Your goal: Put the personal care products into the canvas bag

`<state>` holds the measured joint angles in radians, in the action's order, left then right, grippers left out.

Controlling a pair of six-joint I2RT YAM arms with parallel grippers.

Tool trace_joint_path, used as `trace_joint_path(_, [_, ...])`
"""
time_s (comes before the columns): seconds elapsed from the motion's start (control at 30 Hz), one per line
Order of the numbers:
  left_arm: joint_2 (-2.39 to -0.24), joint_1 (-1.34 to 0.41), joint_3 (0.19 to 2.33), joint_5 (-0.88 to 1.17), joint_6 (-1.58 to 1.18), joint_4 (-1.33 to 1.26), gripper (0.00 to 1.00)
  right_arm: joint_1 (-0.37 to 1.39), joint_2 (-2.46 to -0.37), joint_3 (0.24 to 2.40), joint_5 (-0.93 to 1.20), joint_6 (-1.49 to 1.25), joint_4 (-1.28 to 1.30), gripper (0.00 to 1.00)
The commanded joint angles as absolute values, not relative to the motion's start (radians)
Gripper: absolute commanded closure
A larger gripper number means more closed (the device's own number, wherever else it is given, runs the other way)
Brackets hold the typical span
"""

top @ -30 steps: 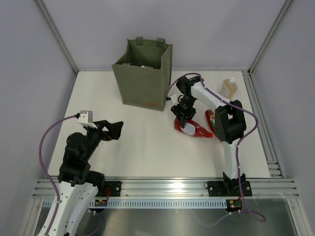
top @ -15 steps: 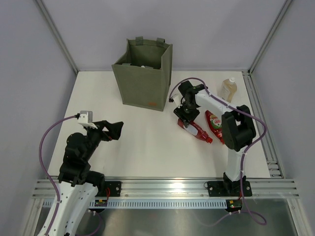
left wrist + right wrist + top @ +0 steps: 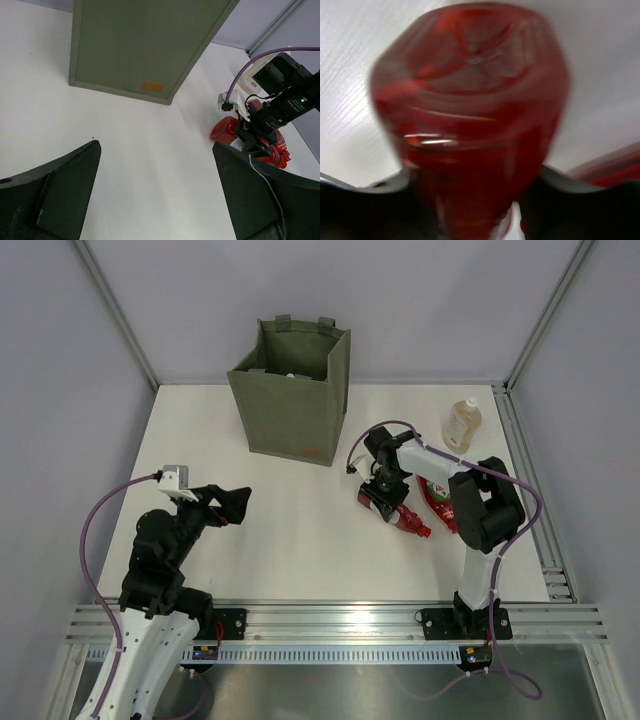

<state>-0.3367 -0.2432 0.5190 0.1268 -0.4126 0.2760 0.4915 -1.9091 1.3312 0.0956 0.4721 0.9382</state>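
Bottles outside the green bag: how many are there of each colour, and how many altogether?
Red bottles: 2, one lying nearer the green bag, one just right of it
Clear bottle with amber liquid: 1
Total: 3 outside the bag; whatever is inside it cannot be counted.

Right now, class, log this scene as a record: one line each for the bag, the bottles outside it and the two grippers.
Bag: upright at the far side of the table, top open.
Red bottle: lying on the table, between the right gripper fingers.
Second red bottle: lying beside it, nearer the table's right edge.
Amber bottle: upright near the far right corner, apart.
Left gripper: open, empty, over the near left.
Right gripper: astride the red bottle; grip unclear.
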Motion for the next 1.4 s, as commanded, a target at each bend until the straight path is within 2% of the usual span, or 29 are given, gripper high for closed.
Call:
trace_joint_path(0.0, [-0.342, -0.245, 0.545, 0.126, -0.414, 0.235, 0.01, 0.497, -1.842, 1.322, 0.141, 0.471, 0.875, 0.74])
trace_joint_path(0.07, [-0.338, -0.245, 0.551, 0.121, -0.41, 0.244, 0.01, 0.495, -1.801, 1.315, 0.163, 0.468, 0.845, 0.98])
trace_joint_path(0.1, [-0.337, -0.245, 0.555, 0.121, -0.408, 0.25, 0.01, 0.494, -1.783, 1.306, 0.184, 0.468, 0.836, 1.0])
trace_joint_path(0.17, [-0.333, -0.247, 0.558, 0.118, -0.407, 0.255, 0.01, 0.48, -1.734, 1.307, 0.248, 0.476, 0.831, 1.0])
trace_joint_path(0.43, [-0.324, -0.245, 0.569, 0.109, -0.405, 0.255, 0.01, 0.434, -1.583, 1.432, 0.823, 0.496, 0.923, 1.0])
trace_joint_path(0.53, [-0.318, -0.245, 0.572, 0.101, -0.402, 0.255, 0.01, 0.44, -1.578, 1.598, 0.92, 0.407, 0.916, 1.0])
trace_joint_path(0.6, [-0.316, -0.245, 0.577, 0.094, -0.402, 0.256, 0.01, 0.442, -1.621, 1.797, 0.937, 0.317, 0.904, 1.0])
trace_joint_path(0.73, [-0.31, -0.245, 0.578, 0.084, -0.406, 0.253, 0.01, 0.442, -1.776, 2.162, 0.826, 0.09, 0.757, 1.0])
trace_joint_path(0.77, [-0.308, -0.245, 0.58, 0.084, -0.41, 0.253, 0.01, 0.445, -1.81, 2.313, 0.789, 0.043, 0.676, 1.0])
trace_joint_path(0.9, [-0.305, -0.245, 0.591, 0.081, -0.416, 0.256, 0.01, 0.465, -2.034, 2.682, 0.491, -0.092, 0.525, 1.0])
trace_joint_path(1.07, [-0.301, -0.247, 0.607, 0.077, -0.417, 0.281, 0.01, 0.502, -2.147, 2.584, 0.272, -0.101, -0.012, 1.0])
trace_joint_path(1.13, [-0.296, -0.247, 0.617, 0.071, -0.417, 0.293, 0.01, 0.515, -2.248, 2.637, 0.233, -0.051, -0.083, 1.0])
trace_joint_path(1.17, [-0.293, -0.247, 0.617, 0.069, -0.417, 0.302, 0.01, 0.521, -2.284, 2.73, 0.233, -0.035, -0.086, 1.0])
trace_joint_path(1.23, [-0.284, -0.247, 0.612, 0.061, -0.42, 0.308, 0.01, 0.531, -2.341, 2.755, 0.215, -0.021, -0.144, 1.0])
trace_joint_path(1.33, [-0.273, -0.247, 0.607, 0.057, -0.425, 0.316, 0.01, 0.531, -2.3, 2.64, 0.227, -0.009, -0.186, 1.0])
trace_joint_path(1.37, [-0.27, -0.247, 0.604, 0.055, -0.426, 0.321, 0.01, 0.531, -2.281, 2.558, 0.26, -0.008, -0.183, 0.94])
